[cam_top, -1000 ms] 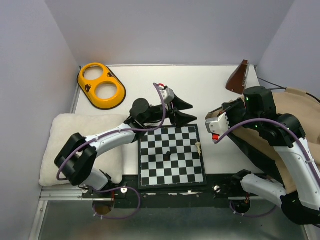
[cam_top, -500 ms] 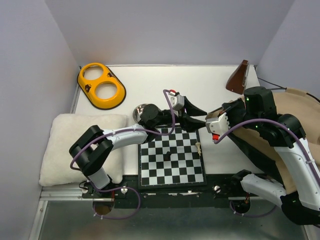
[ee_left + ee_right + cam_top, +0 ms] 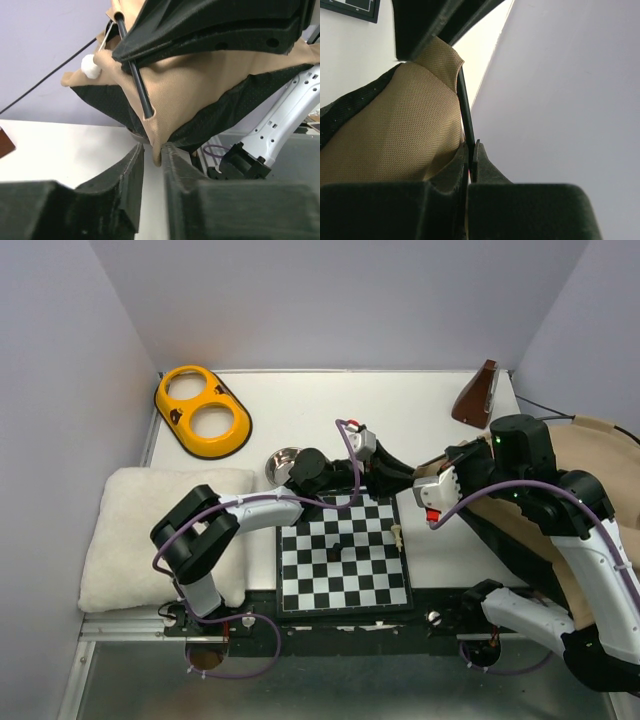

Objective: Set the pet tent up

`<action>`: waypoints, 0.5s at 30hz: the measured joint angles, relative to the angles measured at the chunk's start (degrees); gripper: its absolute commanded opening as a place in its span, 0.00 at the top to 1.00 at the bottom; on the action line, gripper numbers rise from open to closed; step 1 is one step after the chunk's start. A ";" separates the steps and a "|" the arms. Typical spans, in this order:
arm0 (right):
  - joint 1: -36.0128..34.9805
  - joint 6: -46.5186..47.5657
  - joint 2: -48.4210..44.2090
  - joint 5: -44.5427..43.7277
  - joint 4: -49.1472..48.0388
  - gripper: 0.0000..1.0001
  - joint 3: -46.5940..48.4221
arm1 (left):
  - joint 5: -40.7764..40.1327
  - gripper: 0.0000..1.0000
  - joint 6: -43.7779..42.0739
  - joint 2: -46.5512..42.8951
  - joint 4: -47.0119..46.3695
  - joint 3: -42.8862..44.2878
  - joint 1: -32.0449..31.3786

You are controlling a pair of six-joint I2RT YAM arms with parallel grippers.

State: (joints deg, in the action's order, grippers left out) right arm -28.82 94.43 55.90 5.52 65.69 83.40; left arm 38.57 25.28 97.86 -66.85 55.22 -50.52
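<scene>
The pet tent [image 3: 592,445] lies at the table's right edge, tan outside with black lining [image 3: 510,540]. My right gripper [image 3: 425,478] holds its near-left corner up, shut on a thin black pole [image 3: 465,110] where it leaves the tan fabric [image 3: 395,135]. In the left wrist view the lifted tent [image 3: 200,90] hangs in front, with the pole [image 3: 135,70] and a white pom-pom [image 3: 90,66]. Its lowest tan corner [image 3: 157,150] dips between the tips of my left gripper [image 3: 154,150]. The jaws stand narrowly open. The fabric touches the right finger [image 3: 175,170], and a gap shows beside the left finger.
A chessboard [image 3: 343,552] with a black and a white piece lies front centre. A metal bowl [image 3: 284,460] sits behind its left corner. A yellow two-ring bowl stand [image 3: 203,412] is back left, a fluffy white cushion [image 3: 150,530] front left, a brown object [image 3: 477,395] back right.
My left arm has swung right from the board's back edge to the tent's hanging corner, its jaws narrowing around it, and the metal bowl has come into view. The right arm has held still.
</scene>
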 measured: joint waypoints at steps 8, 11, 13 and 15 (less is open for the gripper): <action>0.02 0.04 -0.11 -0.11 0.02 0.99 0.00 | -0.17 1.00 0.44 0.52 -0.13 1.33 -0.24; 0.02 0.13 -0.31 -0.11 0.42 0.99 -0.13 | -0.20 1.00 0.11 0.39 0.79 1.31 -0.24; 0.00 0.50 -0.70 -0.11 0.72 0.99 -0.66 | -0.20 1.00 -0.31 -0.13 2.56 1.27 -0.24; 0.00 1.25 -1.62 -0.02 0.76 0.99 -1.81 | -0.17 1.00 -1.20 -1.38 6.21 1.27 -0.48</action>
State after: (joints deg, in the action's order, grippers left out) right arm -28.82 95.68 54.28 5.50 66.46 81.58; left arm 38.39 24.08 96.49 -60.64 56.49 -51.00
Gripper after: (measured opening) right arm 0.038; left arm 0.035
